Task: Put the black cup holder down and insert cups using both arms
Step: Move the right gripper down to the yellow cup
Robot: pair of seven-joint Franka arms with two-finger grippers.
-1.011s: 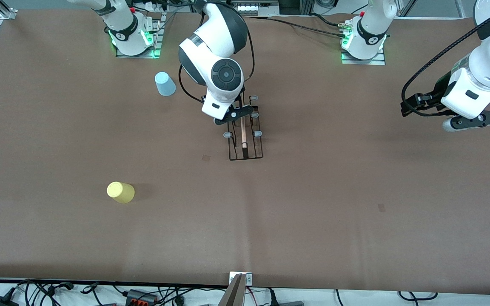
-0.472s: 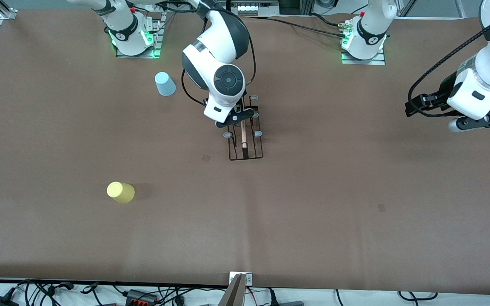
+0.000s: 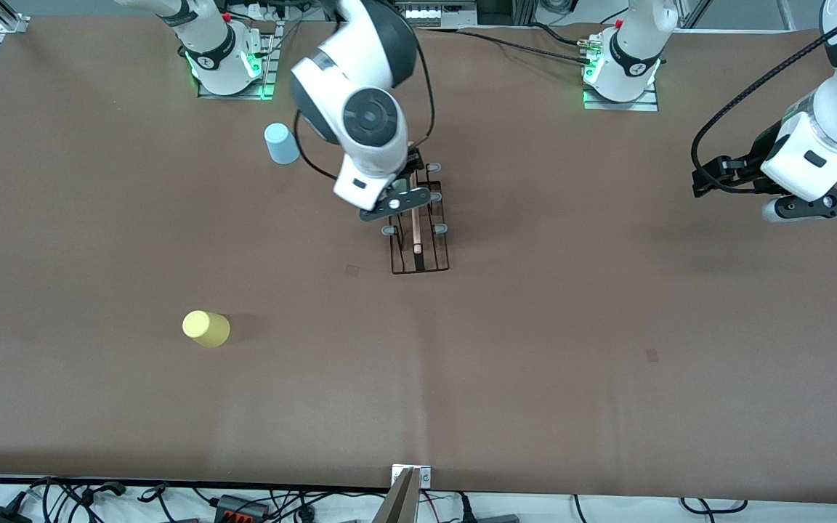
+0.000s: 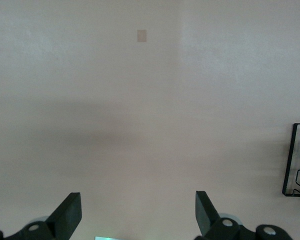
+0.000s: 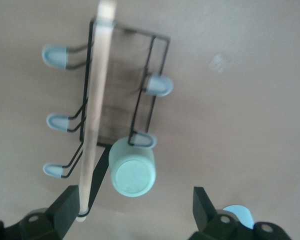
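The black cup holder [image 3: 420, 250] stands on the brown table, with its wooden rod [image 5: 96, 105] along the top and grey-tipped pegs on both sides. The mint green cup [image 5: 132, 172] hangs on one peg; my right arm hides it in the front view. My right gripper [image 3: 398, 205] [image 5: 134, 212] is open and empty just above that cup. The light blue cup [image 3: 282, 143] [image 5: 237, 215] stands upside down near the right arm's base. The yellow cup [image 3: 205, 328] stands nearer the front camera. My left gripper [image 3: 818, 207] [image 4: 137, 215] is open and empty, waiting over the left arm's end of the table.
The holder's corner [image 4: 296, 160] shows at the edge of the left wrist view. Small tape marks [image 3: 652, 354] [image 4: 141, 35] lie on the table. A metal bracket [image 3: 411, 476] sits at the table's front edge, with cables below it.
My right arm has lifted, with its gripper still over the holder. The left arm has barely moved.
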